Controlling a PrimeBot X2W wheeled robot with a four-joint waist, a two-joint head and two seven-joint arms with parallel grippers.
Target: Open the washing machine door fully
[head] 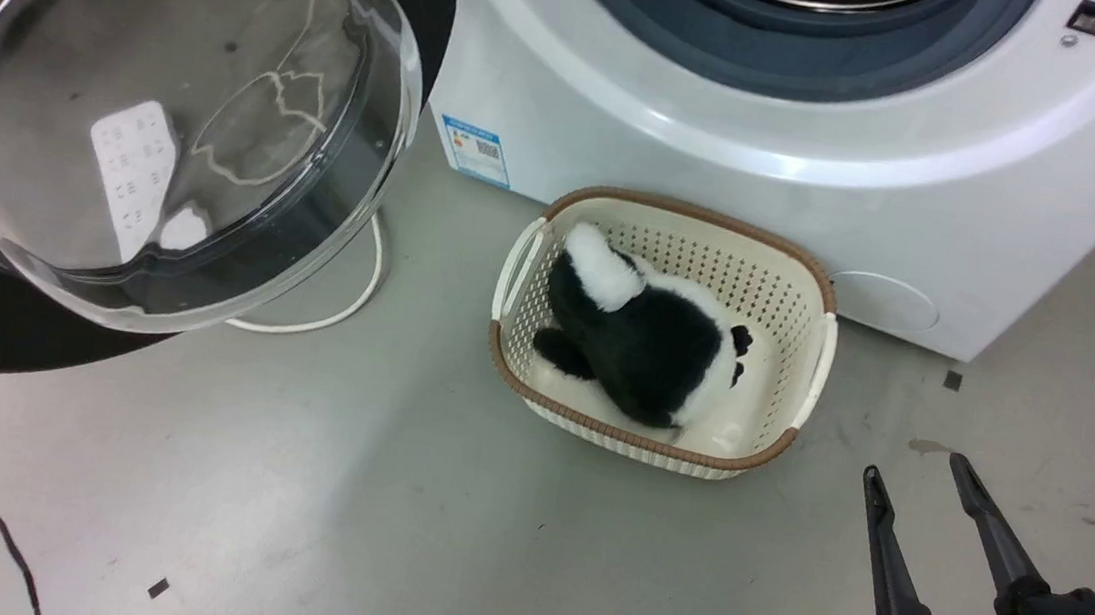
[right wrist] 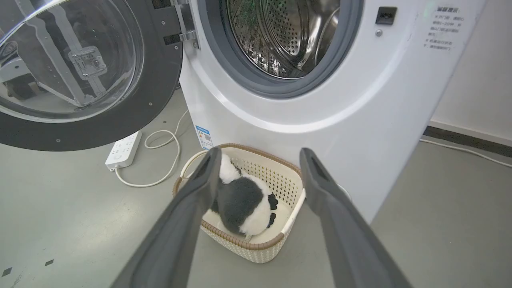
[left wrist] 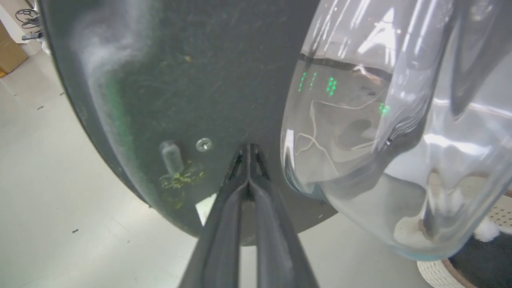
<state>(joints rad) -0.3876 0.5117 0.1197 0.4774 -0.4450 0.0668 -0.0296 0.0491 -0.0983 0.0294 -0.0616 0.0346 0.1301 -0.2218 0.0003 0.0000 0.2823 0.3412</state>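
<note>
the washing machine door stands swung out to the left of the washing machine, its glass bowl facing us and the steel drum laid bare. hung on its hinge, it looks close to the end of its travel, though we cannot tell if any swing remains. the left gripper has its fingers pressed together into one narrow wedge, tips seemingly against the black inner rim just beside the glass. we judge that this shape suits pushing the panel outward rather than gripping it. the right gripper hangs spread and holding nothing above the floor near the basket, well apart from the door and likely placed clear of its arc. a black-and-white plush toy lies in that basket, just in front of the machine. under the door lie a power strip and its looping white cable. low on the floor, they seem unlikely to block the door, but the left arm works above them.
</note>
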